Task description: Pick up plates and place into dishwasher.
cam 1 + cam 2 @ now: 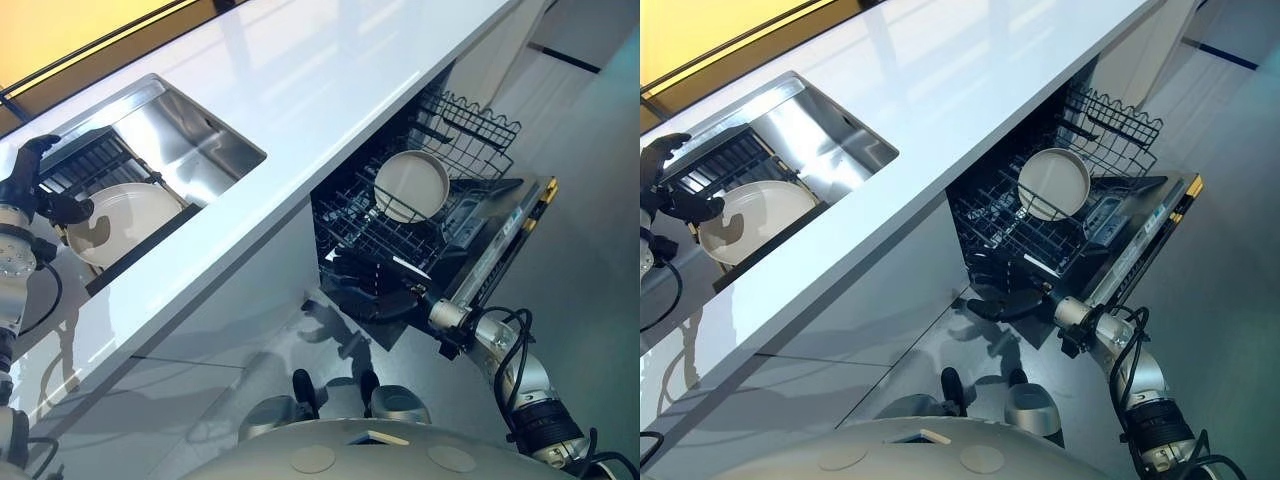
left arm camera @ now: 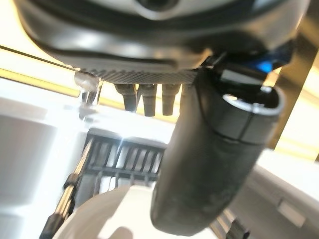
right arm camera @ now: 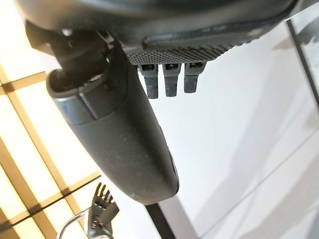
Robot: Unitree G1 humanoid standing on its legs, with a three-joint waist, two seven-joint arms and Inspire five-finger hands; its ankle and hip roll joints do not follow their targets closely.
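Glossy white counter (image 1: 330,90): spread left hand (image 1: 28,180) over round plate (image 1: 125,215), relaxed right hand (image 1: 375,285) by wire rack (image 1: 400,235).

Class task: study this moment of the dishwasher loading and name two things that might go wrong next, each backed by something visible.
1. The left hand is at the edge of the white round plate lying by the black drying rack in the steel sink; lifting it might catch the rack.
2. A cream round plate already stands in the black wire dishwasher rack; a second plate could knock it.
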